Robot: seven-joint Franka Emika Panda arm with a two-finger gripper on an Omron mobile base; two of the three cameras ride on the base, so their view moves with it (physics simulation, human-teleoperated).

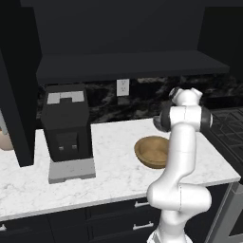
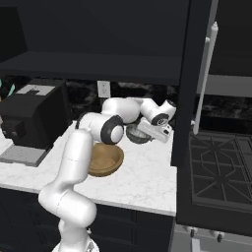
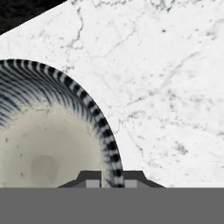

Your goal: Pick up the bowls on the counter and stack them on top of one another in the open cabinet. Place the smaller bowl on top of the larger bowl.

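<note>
The two-finger gripper point(image 3: 110, 180) is closed tight on the striped dark rim of the small round grey bowl point(image 3: 48, 140), one finger set inside its pale speckled basin and one outside. The bowl is seen over the white marble counter point(image 3: 175, 87), towards its back right corner; whether it is touching the slab cannot be told. The wide light-brown wooden bowl point(image 1: 151, 151) sits on the counter nearer the front edge, just beside the white arm. The dark open cabinet point(image 1: 128, 64) hangs above the counter.
</note>
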